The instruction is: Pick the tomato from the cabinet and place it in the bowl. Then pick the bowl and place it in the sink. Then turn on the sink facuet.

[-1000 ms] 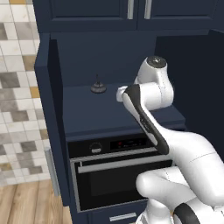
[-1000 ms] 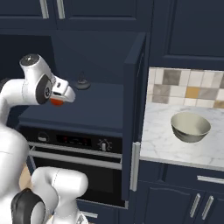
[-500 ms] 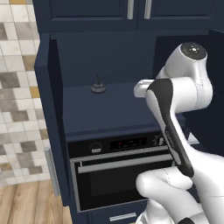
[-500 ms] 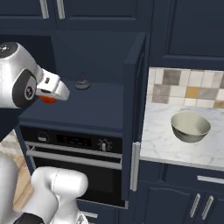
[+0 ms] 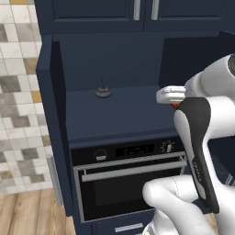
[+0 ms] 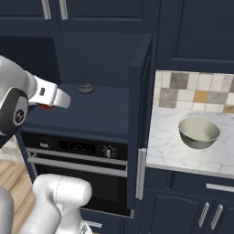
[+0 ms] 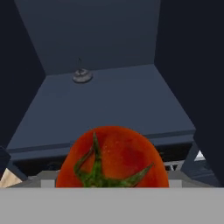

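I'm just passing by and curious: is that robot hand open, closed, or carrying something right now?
Hand: closed on the tomato, carrying it in front of the cabinet.

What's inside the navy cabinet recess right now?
On the flat shelf of the dark navy cabinet, a small grey knobbed lid-like object sits near the back. The glossy red tomato is at the front, by the end effector; the hand is holding it.

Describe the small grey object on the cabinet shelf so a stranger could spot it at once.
Find the navy cabinet with the black oven built in. On the flat shelf above the oven, toward the back, sits a small grey knobbed lid-like object. It is dull, flat and grey, unlike the glossy red tomato.
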Robot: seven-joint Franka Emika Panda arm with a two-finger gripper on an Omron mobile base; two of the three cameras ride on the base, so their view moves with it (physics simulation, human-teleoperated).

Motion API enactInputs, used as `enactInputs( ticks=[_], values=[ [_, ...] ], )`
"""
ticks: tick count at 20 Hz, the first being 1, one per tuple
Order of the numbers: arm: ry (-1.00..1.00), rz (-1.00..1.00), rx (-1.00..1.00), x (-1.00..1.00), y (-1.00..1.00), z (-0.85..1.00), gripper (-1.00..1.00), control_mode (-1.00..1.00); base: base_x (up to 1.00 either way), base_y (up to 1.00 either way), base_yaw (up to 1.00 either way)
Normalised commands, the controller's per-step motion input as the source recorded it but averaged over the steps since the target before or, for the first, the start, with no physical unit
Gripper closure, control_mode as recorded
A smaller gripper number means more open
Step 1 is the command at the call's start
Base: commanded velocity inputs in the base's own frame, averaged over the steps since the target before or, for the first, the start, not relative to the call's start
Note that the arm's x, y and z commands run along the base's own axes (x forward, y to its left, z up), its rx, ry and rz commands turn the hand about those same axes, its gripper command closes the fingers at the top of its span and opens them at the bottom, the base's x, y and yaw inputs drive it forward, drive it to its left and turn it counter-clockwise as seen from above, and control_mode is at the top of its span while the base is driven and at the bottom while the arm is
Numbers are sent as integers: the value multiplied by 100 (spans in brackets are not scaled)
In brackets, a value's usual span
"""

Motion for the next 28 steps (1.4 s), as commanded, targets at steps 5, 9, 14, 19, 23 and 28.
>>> enactInputs(
  ticks=[5,9,14,19,23,28],
  values=[
    [-2,0,0,-32,0,39,100,-100,0,0,0],
    [0,0,0,-38,0,16,100,-100,0,0,0],
    [0,0,0,-18,0,0,100,-100,0,0,0],
    [0,0,0,0,0,0,100,-100,0,0,0],
    [0,0,0,0,0,0,100,-100,0,0,0],
    [0,0,0,-5,0,0,100,100,-7,0,0]
  ],
)
